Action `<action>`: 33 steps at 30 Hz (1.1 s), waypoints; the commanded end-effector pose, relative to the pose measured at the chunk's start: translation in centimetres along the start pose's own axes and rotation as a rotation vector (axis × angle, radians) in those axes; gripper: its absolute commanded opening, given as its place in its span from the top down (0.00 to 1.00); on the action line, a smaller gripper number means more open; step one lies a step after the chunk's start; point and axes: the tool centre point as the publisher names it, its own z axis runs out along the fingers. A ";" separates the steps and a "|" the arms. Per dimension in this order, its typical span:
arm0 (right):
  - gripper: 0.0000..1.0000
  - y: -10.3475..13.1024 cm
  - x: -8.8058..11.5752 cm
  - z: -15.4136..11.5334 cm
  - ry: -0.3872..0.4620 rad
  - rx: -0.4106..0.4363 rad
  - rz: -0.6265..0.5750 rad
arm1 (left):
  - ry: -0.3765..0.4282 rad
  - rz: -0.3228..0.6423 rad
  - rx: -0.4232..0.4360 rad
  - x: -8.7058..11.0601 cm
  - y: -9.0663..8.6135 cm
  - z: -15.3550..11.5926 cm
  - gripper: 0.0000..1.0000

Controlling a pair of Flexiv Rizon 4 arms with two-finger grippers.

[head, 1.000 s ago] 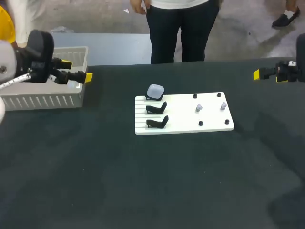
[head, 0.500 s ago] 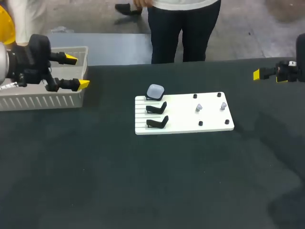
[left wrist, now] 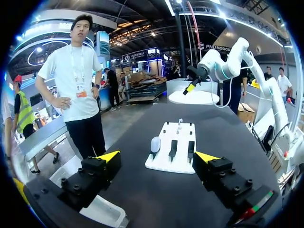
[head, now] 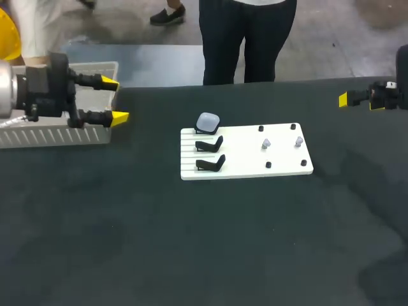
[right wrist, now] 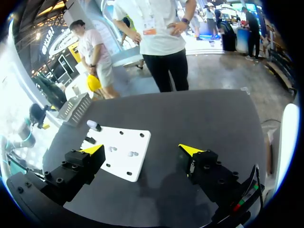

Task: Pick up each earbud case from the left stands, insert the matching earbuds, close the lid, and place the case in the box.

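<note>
Pale grey case [head: 208, 121] sits closed on the top stand of the white board [head: 280, 167], centre frame. The two black stands [head: 210, 154] below it are empty. Two earbuds [head: 266, 144] stand on the board's right half, apart from each other.

Change: left gripper [head: 115, 100] was over the box [head: 57, 135] at upper left. Now it has come right, just past the box's right edge, and the fingers are still wide apart with nothing between them. Likely a drop-off just finished, so this case is the last one to fetch. Right gripper [head: 344, 99] hasn't moved. It hangs at the far right edge, and the right wrist view shows its fingers apart and empty.

Room: dark surface [head: 191, 242] is bare between box and board, so the left arm has a straight run to the case. The board sits well inside every edge. A person stands at the far edge behind the board, not reaching over.
</note>
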 end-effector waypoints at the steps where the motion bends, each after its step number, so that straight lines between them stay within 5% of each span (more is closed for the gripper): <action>1: 0.00 -0.1 0.0 0.1 0.000 -0.002 -0.001 | -0.047 0.000 0.021 1.0 1.1 3.7 0.00; 12: 0.00 -0.1 0.0 0.1 0.000 -0.002 -0.001 | -0.020 -0.007 0.126 1.2 -0.6 9.9 0.00; 21: 0.00 -0.1 0.0 0.1 0.000 -0.002 -0.001 | -0.028 0.025 0.196 1.7 -0.1 14.1 0.00; 33: 0.00 -0.1 0.0 0.1 0.000 -0.002 -0.001 | -0.011 0.012 0.218 1.9 0.1 15.4 0.00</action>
